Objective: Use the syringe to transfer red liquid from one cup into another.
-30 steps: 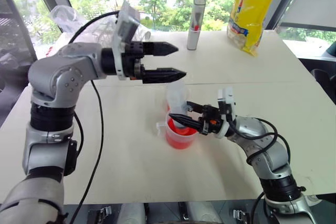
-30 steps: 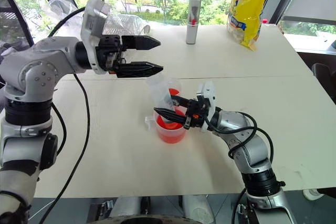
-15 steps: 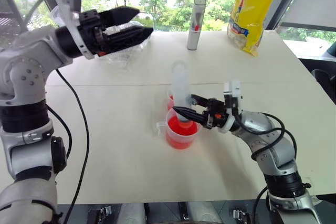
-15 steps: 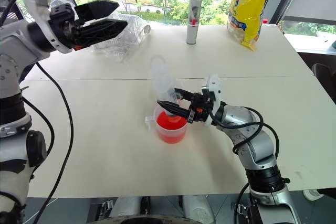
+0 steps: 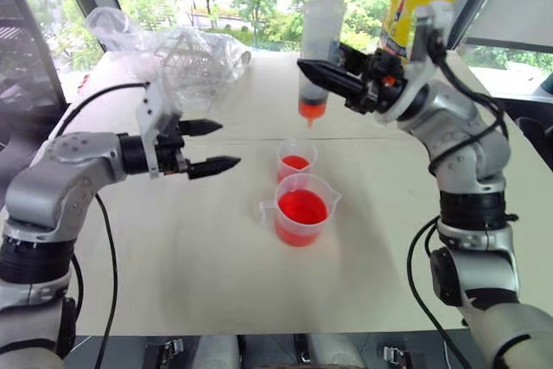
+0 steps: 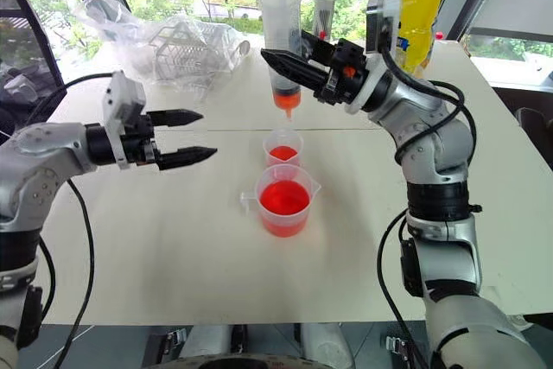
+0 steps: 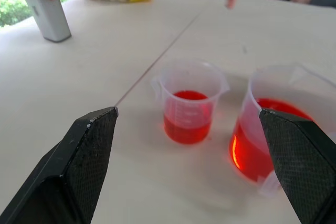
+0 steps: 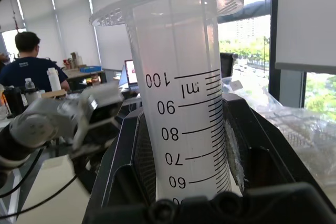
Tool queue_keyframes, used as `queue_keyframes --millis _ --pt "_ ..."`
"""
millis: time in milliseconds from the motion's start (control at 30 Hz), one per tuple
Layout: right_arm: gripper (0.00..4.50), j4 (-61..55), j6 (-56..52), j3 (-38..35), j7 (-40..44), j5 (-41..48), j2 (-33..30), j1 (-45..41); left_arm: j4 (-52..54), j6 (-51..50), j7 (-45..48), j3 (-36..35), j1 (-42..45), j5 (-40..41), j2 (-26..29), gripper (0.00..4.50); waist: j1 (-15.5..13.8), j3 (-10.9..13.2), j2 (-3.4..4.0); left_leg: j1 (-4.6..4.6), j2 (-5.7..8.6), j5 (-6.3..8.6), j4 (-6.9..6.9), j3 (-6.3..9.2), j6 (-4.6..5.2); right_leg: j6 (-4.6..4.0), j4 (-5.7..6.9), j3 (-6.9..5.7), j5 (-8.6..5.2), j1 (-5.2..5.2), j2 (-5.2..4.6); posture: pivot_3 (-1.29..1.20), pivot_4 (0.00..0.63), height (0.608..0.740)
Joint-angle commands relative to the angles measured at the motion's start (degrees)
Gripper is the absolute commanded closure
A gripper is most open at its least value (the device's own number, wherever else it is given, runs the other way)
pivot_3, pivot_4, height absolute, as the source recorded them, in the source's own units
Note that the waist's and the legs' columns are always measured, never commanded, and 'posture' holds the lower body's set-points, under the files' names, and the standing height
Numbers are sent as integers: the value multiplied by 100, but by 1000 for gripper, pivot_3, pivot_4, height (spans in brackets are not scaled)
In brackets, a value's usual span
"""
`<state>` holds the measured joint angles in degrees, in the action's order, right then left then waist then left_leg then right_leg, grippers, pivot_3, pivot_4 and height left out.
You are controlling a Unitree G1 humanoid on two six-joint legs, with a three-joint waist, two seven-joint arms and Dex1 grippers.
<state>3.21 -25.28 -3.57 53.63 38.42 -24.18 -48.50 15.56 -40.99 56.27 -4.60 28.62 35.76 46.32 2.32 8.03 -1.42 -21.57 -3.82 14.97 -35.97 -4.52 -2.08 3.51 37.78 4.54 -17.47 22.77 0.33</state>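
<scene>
While our right gripper clamps the large clear graduated syringe seemingly over the small handleless clear cup, our spread left gripper should go up to work its plunger.

The left end effector hangs low, fingers spread, while the raised right end effector is clamped.
</scene>
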Motion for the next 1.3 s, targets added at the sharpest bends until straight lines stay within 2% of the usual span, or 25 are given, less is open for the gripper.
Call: queue_keyframes --millis 33,233,433,633,767,867,933,1133,1300 --pt "3108 592 551 112 218 -334 258 -170 385 54 98 -19 -90 39 131 88 18 3 5 -2 0 0 0 -3 0 1 -2 3 1 1 -1 0 150 740" --pt "3108 1531 1401 261 367 -899 661 -44 582 -12 78 -14 -233 16 219 88 33 5 8 -2 -1 1 1 -3 1 2 -2 3 1 3 -1 0 150 740" --pt "3108 1666 1669 257 407 -1101 810 130 465 -22 58 -69 17 77 214 88 29 6 9 0 -2 1 2 -3 1 2 0 3 1 3 -2 0 150 740" --pt "3108 1574 1689 249 381 -1144 871 235 -387 -29 -93 -26 1263 137 -232 88 22 7 8 0 3 0 -4 -2 1 3 1 -7 2 -2 2 0 150 740" --pt "3108 1507 1735 286 387 -1206 898 332 -1472 374 -153 277 2475 -205 -894 88 20 7 8 -1 8 0 -5 -1 0 4 2 -11 2 -1 6 0 150 740" --pt "3108 1410 1731 309 374 -1258 922 424 -2711 815 -88 520 3618 -491 -1658 88 -16 8 6 -6 13 0 -9 0 0 4 1 -19 1 -5 7 0 150 740" --pt "3108 1371 1733 312 364 -1281 926 467 -3245 1013 58 543 4040 -589 -1919 88 7 8 10 -14 14 0 -12 0 0 5 -2 -20 2 3 6 0 150 740" --pt "3108 1320 1738 326 345 -1325 918 516 -4112 1301 291 664 4508 -915 -2280 88 135 11 19 -8 5 0 0 -1 0 6 7 -6 1 13 18 0 150 740" --pt "3108 1370 1754 320 346 -1345 907 487 -4226 1323 422 665 4495 -1070 -2357 88 168 11 19 -3 3 -2 -4 -2 -3 6 20 -4 0 13 26 0 150 740"
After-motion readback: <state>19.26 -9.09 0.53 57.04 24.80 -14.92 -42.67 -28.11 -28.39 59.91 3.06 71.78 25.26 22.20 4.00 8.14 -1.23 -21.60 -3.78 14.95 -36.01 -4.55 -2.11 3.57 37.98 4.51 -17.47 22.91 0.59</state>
